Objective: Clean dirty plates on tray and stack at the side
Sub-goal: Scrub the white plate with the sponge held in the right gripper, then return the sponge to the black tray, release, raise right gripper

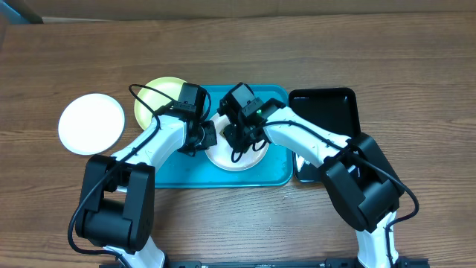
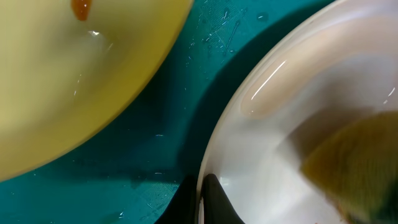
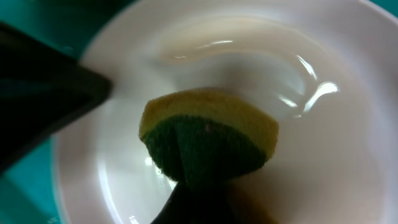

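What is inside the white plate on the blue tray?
A yellow and green sponge, pinched by the right end effector, sits in the white plate. The plate under the sponge is covered, so any dirt there cannot be seen.

The right gripper (image 3: 198, 202) comes in from the near edge, its jaws closed on a sponge (image 3: 208, 134) that is yellow on the far side and green on the near side. The sponge sits over the middle of a glossy white plate (image 3: 323, 155). A blurred dark shape (image 3: 43, 99) overlaps the plate's left rim. The teal tray (image 3: 25, 202) shows at the left corners.
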`<state>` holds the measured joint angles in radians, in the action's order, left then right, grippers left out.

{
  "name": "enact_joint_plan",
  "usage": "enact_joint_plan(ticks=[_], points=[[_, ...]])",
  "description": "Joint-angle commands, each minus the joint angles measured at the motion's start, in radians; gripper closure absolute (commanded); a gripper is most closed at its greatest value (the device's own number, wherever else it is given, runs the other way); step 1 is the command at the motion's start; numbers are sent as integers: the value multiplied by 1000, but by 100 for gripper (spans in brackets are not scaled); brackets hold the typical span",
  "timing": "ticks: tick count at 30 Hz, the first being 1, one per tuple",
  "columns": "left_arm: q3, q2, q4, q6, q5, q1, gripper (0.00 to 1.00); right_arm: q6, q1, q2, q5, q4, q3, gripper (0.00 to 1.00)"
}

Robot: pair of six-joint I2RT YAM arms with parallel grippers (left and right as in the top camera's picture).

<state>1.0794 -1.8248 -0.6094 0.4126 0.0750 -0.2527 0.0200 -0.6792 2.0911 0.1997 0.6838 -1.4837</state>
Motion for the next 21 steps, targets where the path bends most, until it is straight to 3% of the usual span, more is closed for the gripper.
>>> enact_joint_plan(ticks=[1,9,15,21], points=[[-16,-19,-8,-10,-11,2,96,2,60,-10,231,41,-122,96],[-16,-19,-8,-10,-11,2,95,1,278,-61,410,235,-269,96],[-16,-19,-7,-10,-11,2,90,2,473,-92,389,391,-279,96],[-16,-19,-7,-9,-10,2,78,2,609,-91,202,512,-219,96]])
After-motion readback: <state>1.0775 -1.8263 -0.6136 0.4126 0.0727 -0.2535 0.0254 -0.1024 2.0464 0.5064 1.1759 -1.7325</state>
